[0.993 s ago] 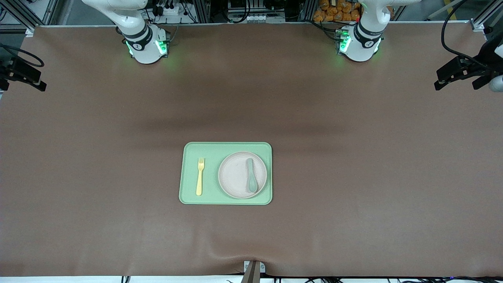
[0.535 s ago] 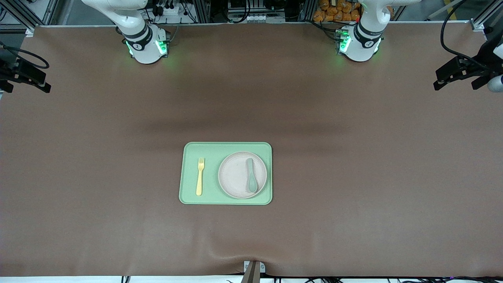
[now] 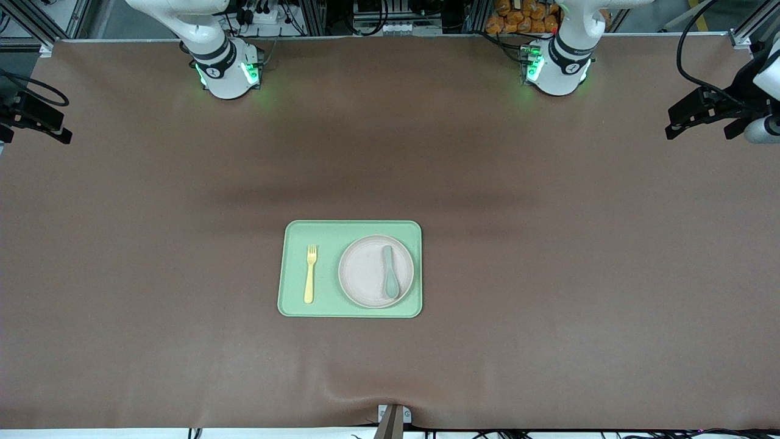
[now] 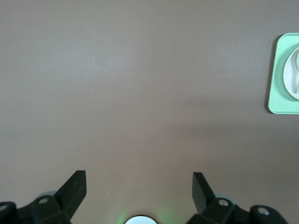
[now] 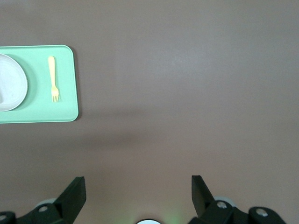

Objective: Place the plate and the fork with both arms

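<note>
A brown cloth covered the table (image 3: 548, 256) from end to end, with a slight wrinkle at the edge nearest the front camera. Along the edge where the arms were mounted stood metal framing, cables and a heap of orange items (image 3: 525, 17).

A light-green tray (image 3: 350, 230) lay on the cloth near the middle of the table. The plate (image 3: 365, 271) sat on the tray toward the left arm's end, and a grey-green spoon (image 3: 389, 272) lay on the plate. The fork (image 3: 311, 274) lay flat on the tray toward the right arm's end, beside the plate and not touching it, its tines pointing toward the arms' bases.

Both bases glowed green. The left arm (image 3: 570, 46) rose from its base and reached out past its end of the table, where the left gripper (image 4: 139, 184) hung in the air over bare cloth, its fingers spread wide apart and holding nothing; a corner of the tray showed in its wrist view. The right arm (image 3: 207, 42) was posed the same way at its own end, with the right gripper (image 5: 138, 186) over bare cloth, fingers likewise spread and empty, well apart from the tray.
</note>
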### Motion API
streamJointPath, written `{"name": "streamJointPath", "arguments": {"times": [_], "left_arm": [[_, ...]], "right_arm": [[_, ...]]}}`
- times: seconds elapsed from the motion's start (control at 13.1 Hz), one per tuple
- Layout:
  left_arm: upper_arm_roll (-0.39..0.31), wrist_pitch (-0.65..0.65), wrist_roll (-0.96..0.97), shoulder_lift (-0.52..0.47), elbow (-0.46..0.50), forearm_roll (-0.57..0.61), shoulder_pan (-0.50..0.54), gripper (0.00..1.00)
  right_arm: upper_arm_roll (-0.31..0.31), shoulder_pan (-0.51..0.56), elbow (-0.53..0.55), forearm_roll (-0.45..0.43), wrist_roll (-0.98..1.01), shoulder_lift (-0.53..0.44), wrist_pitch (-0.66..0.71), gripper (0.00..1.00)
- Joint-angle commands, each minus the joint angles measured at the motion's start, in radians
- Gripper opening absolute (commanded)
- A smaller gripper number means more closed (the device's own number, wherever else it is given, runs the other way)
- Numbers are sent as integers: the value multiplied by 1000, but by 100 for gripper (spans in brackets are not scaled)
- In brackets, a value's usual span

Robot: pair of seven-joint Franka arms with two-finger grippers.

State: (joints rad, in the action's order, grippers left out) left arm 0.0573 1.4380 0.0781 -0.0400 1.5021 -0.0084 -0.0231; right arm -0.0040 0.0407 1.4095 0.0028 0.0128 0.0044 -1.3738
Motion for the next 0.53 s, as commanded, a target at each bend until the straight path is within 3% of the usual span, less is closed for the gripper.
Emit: {"name": "streamJointPath", "arguments": {"times": [0.0, 0.46], "left_arm": [[4, -10, -15, -11, 4, 25, 0, 100], [27, -10, -1, -17, 16, 25, 2, 100]], "right_arm": [[-11, -15, -20, -10, 9, 6, 4, 100], [-13, -22, -23, -17, 7, 11, 2, 100]]}}
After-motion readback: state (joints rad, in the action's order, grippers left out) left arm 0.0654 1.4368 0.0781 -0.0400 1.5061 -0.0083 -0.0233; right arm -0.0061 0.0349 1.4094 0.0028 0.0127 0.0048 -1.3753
